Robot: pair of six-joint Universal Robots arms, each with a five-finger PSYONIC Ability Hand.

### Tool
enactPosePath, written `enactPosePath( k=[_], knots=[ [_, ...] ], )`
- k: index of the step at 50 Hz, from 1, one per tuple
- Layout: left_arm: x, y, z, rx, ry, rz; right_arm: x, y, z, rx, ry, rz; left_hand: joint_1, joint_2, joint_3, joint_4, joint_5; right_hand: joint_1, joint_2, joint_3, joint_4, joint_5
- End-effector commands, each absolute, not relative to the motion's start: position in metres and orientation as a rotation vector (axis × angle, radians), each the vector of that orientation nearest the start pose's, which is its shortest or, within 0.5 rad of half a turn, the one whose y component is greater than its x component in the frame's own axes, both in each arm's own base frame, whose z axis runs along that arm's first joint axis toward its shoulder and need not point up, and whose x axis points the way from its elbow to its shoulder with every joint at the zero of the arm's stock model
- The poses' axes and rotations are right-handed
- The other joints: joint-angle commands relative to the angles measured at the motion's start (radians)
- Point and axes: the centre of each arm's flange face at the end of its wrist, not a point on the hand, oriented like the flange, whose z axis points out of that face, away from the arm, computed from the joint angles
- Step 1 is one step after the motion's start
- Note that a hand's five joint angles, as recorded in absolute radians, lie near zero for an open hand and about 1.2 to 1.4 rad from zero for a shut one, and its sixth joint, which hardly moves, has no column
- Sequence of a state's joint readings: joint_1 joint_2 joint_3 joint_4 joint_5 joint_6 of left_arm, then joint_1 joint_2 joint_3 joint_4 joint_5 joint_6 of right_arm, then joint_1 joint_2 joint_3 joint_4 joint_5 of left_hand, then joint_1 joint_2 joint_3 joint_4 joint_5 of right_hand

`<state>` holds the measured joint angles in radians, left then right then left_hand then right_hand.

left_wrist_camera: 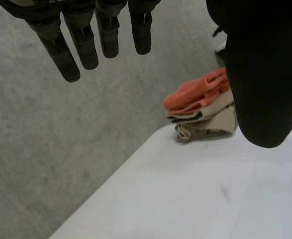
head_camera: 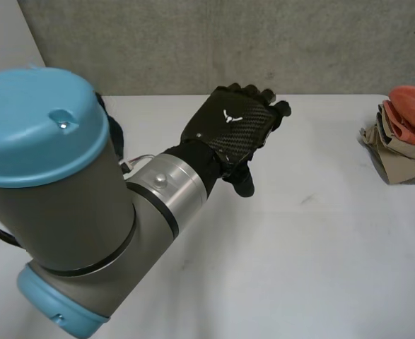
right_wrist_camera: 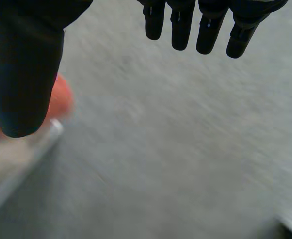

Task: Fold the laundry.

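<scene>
A stack of folded laundry (head_camera: 404, 138), beige cloths with an orange one on top, sits at the right edge of the white table (head_camera: 313, 240). My left hand (head_camera: 232, 131) hovers over the table's far middle, well apart from the stack, its fingers straight and nothing in it. In the left wrist view the open fingers (left_wrist_camera: 83, 47) and thumb (left_wrist_camera: 265, 74) frame the same stack (left_wrist_camera: 205, 112) beyond them. My right hand (right_wrist_camera: 21, 74) is open with straight fingers (right_wrist_camera: 210, 27) and holds nothing. A bit of orange cloth (right_wrist_camera: 62, 97) shows just behind its thumb.
My left arm (head_camera: 73, 198) covers the near left of the table. Grey floor runs behind the table's far edge. Grey floor (left_wrist_camera: 46, 149) lies beyond the table edge in the left wrist view.
</scene>
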<state>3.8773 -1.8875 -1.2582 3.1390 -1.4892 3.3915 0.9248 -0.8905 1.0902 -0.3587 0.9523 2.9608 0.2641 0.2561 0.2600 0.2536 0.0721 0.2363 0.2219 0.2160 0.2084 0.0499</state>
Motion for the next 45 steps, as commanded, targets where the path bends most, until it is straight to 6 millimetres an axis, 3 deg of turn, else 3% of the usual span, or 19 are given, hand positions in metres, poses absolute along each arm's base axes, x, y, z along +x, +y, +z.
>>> enactPosePath(
  k=[1, 5, 6, 10, 11, 13, 15, 17, 18, 20, 23, 26, 29, 30, 34, 37, 41, 43, 45],
  knots=[
    [-0.369, -0.151, 0.324, 1.39, 2.094, -2.602, -0.14, -0.452, 0.274, -0.307, 2.618, -2.756, -0.08, -0.072, -0.076, -0.069, -0.062, -0.062, -0.047, -0.042, -0.034, -0.05],
    [-0.358, -0.168, 0.346, 1.254, 1.978, -2.715, -0.067, -0.457, 0.302, -0.43, 2.321, -2.885, -0.086, -0.078, -0.082, -0.075, -0.068, -0.062, -0.047, -0.042, -0.034, -0.05],
    [-0.354, -0.176, 0.35, 1.205, 1.954, -2.732, -0.038, -0.448, 0.322, -0.456, 2.158, -2.937, -0.086, -0.078, -0.082, -0.075, -0.068, -0.062, -0.047, -0.042, -0.034, -0.05],
    [-0.318, -0.231, 0.359, 0.957, 1.897, -2.703, 0.016, -0.417, 0.339, -0.511, 1.873, -2.93, -0.086, -0.078, -0.082, -0.075, -0.068, -0.062, -0.047, -0.042, -0.034, -0.05],
    [-0.3, -0.256, 0.358, 0.867, 1.891, -2.659, 0.027, -0.41, 0.34, -0.543, 1.819, -2.913, -0.086, -0.078, -0.082, -0.075, -0.068, -0.062, -0.047, -0.042, -0.034, -0.05],
    [-0.28, -0.279, 0.357, 0.779, 1.882, -2.617, 0.052, -0.396, 0.339, -0.617, 1.719, -2.869, -0.086, -0.078, -0.082, -0.075, -0.068, -0.062, -0.047, -0.042, -0.034, -0.05],
    [-0.249, -0.316, 0.346, 0.668, 1.897, -2.524, 0.091, -0.375, 0.327, -0.745, 1.621, -2.766, -0.086, -0.078, -0.082, -0.075, -0.068, -0.062, -0.047, -0.042, -0.034, -0.05],
    [-0.227, -0.344, 0.33, 0.604, 1.929, -2.439, 0.116, -0.361, 0.313, -0.815, 1.584, -2.682, -0.086, -0.078, -0.082, -0.075, -0.068, -0.062, -0.047, -0.042, -0.034, -0.05],
    [-0.206, -0.37, 0.311, 0.56, 1.962, -2.358, 0.139, -0.347, 0.298, -0.879, 1.567, -2.587, -0.086, -0.078, -0.082, -0.075, -0.068, -0.062, -0.047, -0.042, -0.034, -0.05],
    [-0.186, -0.393, 0.293, 0.527, 1.986, -2.281, 0.157, -0.335, 0.283, -0.924, 1.57, -2.506, -0.086, -0.078, -0.082, -0.075, -0.068, -0.062, -0.047, -0.042, -0.034, -0.05],
    [-0.163, -0.429, 0.254, 0.568, 2.015, -2.156, 0.174, -0.318, 0.257, -0.983, 1.63, -2.403, -0.086, -0.078, -0.082, -0.075, -0.068, -0.062, -0.047, -0.042, -0.034, -0.05],
    [-0.151, -0.455, 0.21, 0.696, 2.022, -2.042, 0.178, -0.309, 0.234, -1.018, 1.726, -2.312, -0.08, -0.072, -0.076, -0.069, -0.063, -0.062, -0.047, -0.042, -0.034, -0.05],
    [-0.144, -0.471, 0.182, 0.796, 2.003, -1.971, 0.178, -0.306, 0.218, -1.031, 1.807, -2.241, -0.08, -0.072, -0.076, -0.069, -0.063, -0.062, -0.047, -0.042, -0.034, -0.05],
    [-0.131, -0.482, 0.167, 0.824, 1.981, -1.934, 0.178, -0.305, 0.21, -1.042, 1.849, -2.199, -0.077, -0.069, -0.073, -0.067, -0.06, -0.062, -0.047, -0.042, -0.034, -0.05],
    [-0.119, -0.503, 0.132, 0.861, 1.968, -1.891, 0.176, -0.301, 0.191, -1.07, 1.946, -2.101, -0.06, -0.052, -0.055, -0.049, -0.042, -0.062, -0.047, -0.042, -0.034, -0.05],
    [-0.118, -0.511, 0.12, 0.858, 1.961, -1.895, 0.173, -0.298, 0.185, -1.087, 1.996, -2.053, -0.001, 0.007, 0.003, 0.01, 0.016, -0.062, -0.047, -0.042, -0.034, -0.05],
    [-0.118, -0.517, 0.113, 0.853, 1.958, -1.899, 0.173, -0.293, 0.179, -1.091, 2.02, -2.018, 0.538, 0.546, 0.542, 0.549, 0.556, -0.062, -0.047, -0.042, -0.034, -0.05],
    [-0.119, -0.517, 0.113, 0.845, 1.956, -1.903, 0.172, -0.292, 0.179, -1.088, 2.026, -2.016, 1.028, 1.036, 1.032, 1.038, 1.045, -0.062, -0.047, -0.042, -0.034, -0.05],
    [-0.124, -0.516, 0.117, 0.838, 1.947, -1.904, 0.172, -0.291, 0.18, -1.088, 2.024, -2.022, 1.132, 1.14, 1.136, 1.143, 1.15, -0.062, -0.047, -0.042, -0.034, -0.05]
  ],
)
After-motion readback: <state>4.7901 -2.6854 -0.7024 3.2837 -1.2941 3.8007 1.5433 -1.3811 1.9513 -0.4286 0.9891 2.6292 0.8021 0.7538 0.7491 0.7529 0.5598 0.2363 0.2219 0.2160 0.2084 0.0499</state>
